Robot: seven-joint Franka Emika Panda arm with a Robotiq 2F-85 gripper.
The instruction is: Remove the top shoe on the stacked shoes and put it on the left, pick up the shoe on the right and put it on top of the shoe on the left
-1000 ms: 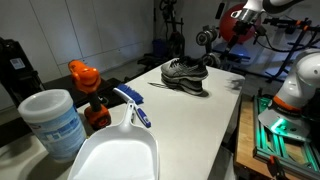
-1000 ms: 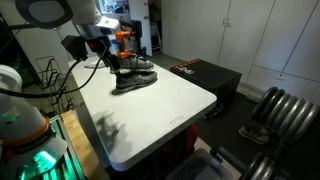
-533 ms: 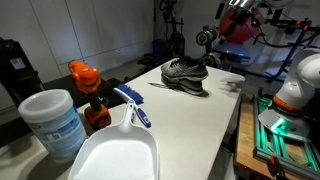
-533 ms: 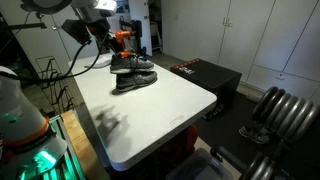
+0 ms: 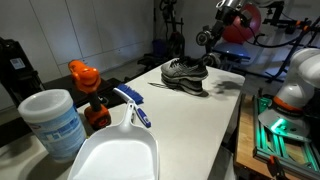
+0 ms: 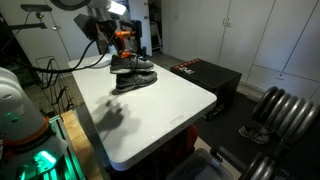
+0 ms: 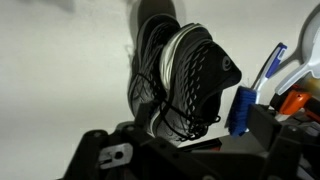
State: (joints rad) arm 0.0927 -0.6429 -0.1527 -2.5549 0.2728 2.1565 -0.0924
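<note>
Step one pending: stacked shoes untouched on tabletop. Tool held above shoes, open and empty. Descent onto top shoe required.

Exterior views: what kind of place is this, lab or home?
Probably a garage-style lab or workshop: a white table holding the stacked shoes, plain cabinet doors, and what look like weights on the floor.
</note>
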